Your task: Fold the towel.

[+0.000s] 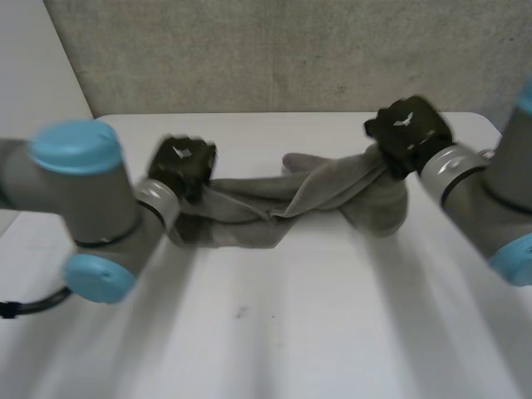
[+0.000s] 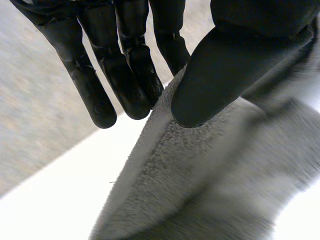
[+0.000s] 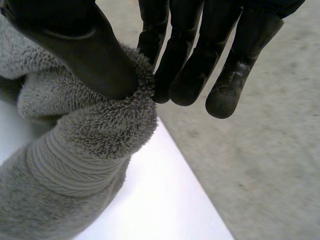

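Note:
A grey towel (image 1: 283,199) is bunched into a twisted rope across the white table (image 1: 274,332), stretched between my two hands. My left hand (image 1: 181,166) holds its left end. In the left wrist view the thumb (image 2: 220,75) presses the towel's edge (image 2: 210,175) against the fingers (image 2: 125,75). My right hand (image 1: 407,129) grips the right end, lifted a little off the table. In the right wrist view its thumb (image 3: 85,50) pinches a thick roll of towel (image 3: 75,150) against the fingers (image 3: 190,65).
A grey concrete wall (image 1: 291,50) stands right behind the table's far edge. Both grey arms reach in from the sides. The near half of the table is bare white surface. Grey floor (image 3: 270,165) lies past the table's edge beside my right hand.

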You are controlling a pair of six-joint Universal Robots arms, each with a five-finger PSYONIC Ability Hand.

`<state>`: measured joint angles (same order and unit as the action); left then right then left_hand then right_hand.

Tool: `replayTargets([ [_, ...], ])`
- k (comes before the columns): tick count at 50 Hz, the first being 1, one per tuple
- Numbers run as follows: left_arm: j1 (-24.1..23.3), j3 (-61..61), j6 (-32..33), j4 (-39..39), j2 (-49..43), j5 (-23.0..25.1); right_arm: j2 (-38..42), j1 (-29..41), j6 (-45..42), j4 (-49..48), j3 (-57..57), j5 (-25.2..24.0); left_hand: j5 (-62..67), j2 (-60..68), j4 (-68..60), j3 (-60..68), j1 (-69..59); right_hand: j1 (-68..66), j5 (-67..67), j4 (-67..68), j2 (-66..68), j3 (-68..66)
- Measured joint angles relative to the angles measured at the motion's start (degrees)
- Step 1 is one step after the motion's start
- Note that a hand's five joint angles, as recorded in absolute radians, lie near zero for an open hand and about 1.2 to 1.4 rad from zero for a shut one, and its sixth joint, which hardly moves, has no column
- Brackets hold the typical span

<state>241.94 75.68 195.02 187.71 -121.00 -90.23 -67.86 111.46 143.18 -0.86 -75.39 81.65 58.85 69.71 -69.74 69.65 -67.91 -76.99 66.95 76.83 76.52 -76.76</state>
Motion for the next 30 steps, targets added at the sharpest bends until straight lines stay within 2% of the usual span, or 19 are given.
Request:
replayTargets([
  [6,2.9,3.2,0.0,-1.6,13.2,0.3,-6.4,-2.7,0.0,8.0,3.2,0.2,0.3,0.0,0.0,0.0,-0.4,0.0,0.0,0.0,0.0,0.0],
  [16,5.1,3.3,0.1,-9.7,33.2,0.4,-18.1,-5.0,0.0,22.7,10.0,-0.2,0.3,0.0,0.0,0.0,-0.6,0.0,0.0,0.0,0.0,0.0],
  [24,6.9,2.8,0.1,-13.3,36.4,0.4,-20.4,-7.3,-0.6,31.1,13.3,-4.2,0.3,0.0,0.0,0.0,-0.8,0.0,0.0,0.0,0.0,0.0],
  [30,9.0,2.0,0.1,-14.7,29.3,0.4,-14.1,-8.4,-3.2,34.5,13.7,-7.1,0.3,0.0,0.0,0.0,-0.8,0.0,0.0,0.0,0.0,0.0],
])
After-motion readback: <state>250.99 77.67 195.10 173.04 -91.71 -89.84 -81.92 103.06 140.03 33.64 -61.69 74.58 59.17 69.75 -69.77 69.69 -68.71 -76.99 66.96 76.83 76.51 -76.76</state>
